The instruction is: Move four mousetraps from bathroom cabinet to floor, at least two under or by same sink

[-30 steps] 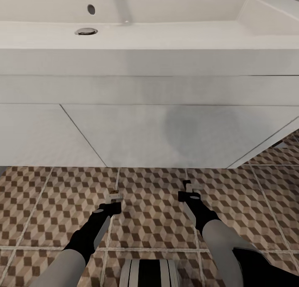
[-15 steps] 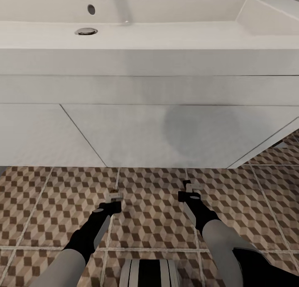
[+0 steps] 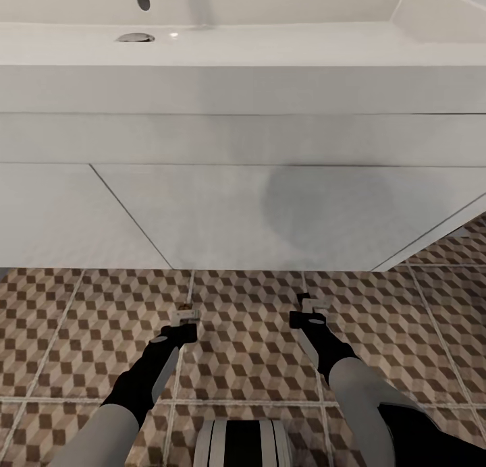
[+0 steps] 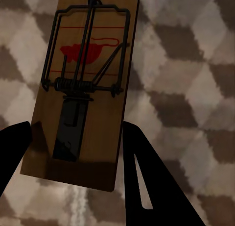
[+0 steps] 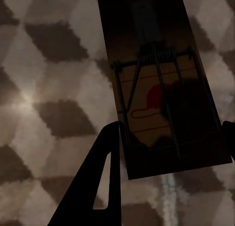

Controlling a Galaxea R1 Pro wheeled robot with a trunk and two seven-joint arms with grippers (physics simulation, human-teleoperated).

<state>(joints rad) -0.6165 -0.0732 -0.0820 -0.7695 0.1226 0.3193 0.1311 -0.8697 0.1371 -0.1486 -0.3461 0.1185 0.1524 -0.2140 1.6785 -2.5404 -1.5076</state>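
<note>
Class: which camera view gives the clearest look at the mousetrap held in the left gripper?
The left wrist view: the mousetrap shows its whole board, spring and red mark between the left gripper fingers. The head view shows just a small pale end.

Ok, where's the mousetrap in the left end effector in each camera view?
Head view: left mousetrap lower left of centre, edge-on at the left end effector tip.
Left wrist view: upper left, flat-on between the black fingers.
Right wrist view: the right mousetrap instead, in the right end effector.
Shared landmark: cube-patterned floor tiles.

Two wooden mousetraps (image 4: 81, 88) (image 5: 161, 84) gripped between fingers, above tiled bathroom floor (image 3: 250, 359).
</note>
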